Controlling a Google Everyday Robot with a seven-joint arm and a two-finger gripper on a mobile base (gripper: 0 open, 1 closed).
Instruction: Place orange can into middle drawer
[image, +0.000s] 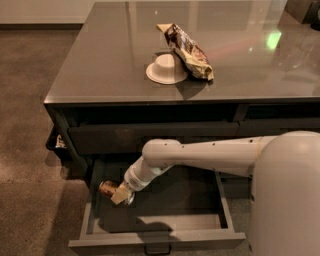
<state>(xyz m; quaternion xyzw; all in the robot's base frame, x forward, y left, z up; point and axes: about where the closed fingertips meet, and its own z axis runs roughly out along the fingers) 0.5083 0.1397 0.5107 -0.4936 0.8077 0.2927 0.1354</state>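
The orange can (107, 189) lies on its side low inside the open middle drawer (155, 239), near its left wall. My gripper (120, 194) reaches down into the drawer from the right on the white arm (200, 157) and sits right at the can, with its fingers around the can's right end. The drawer is pulled out toward the camera, with its flat front and small dark handle (157, 248) at the bottom edge of the view.
On the dark tabletop (100, 65) stand a white bowl (165, 70) and a brown crinkled snack bag (187, 50) leaning on it. A closed drawer front (150, 136) is above the open drawer. The robot's white body (285, 200) fills the lower right.
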